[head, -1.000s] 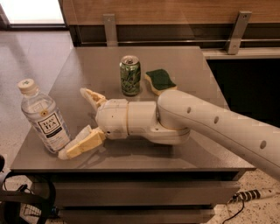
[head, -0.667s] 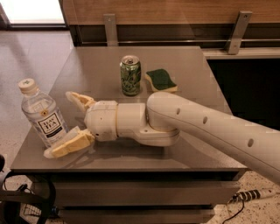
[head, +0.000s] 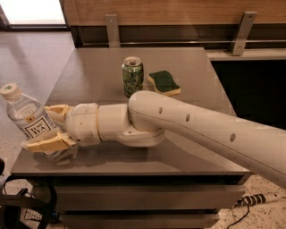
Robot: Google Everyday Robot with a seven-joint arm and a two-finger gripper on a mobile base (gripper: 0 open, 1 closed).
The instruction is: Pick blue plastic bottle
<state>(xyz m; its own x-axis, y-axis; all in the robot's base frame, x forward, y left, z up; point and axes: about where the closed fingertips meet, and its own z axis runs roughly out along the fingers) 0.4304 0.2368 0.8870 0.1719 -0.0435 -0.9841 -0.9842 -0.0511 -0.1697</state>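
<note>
One clear white-capped bottle (head: 26, 117) within pincer (head: 35, 127)

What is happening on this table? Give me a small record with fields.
bottle: clear, white cap, tilted at the near-left corner of the table
gripper: around the bottle's lower half, jaws spread, one on each side
can: green, upright, further back
sponge: green and yellow, lying just right of the can

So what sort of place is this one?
Probably an office break area: grey table, wood-panelled wall, speckled floor. The gripper is at the bottle on the table's front corner.
</note>
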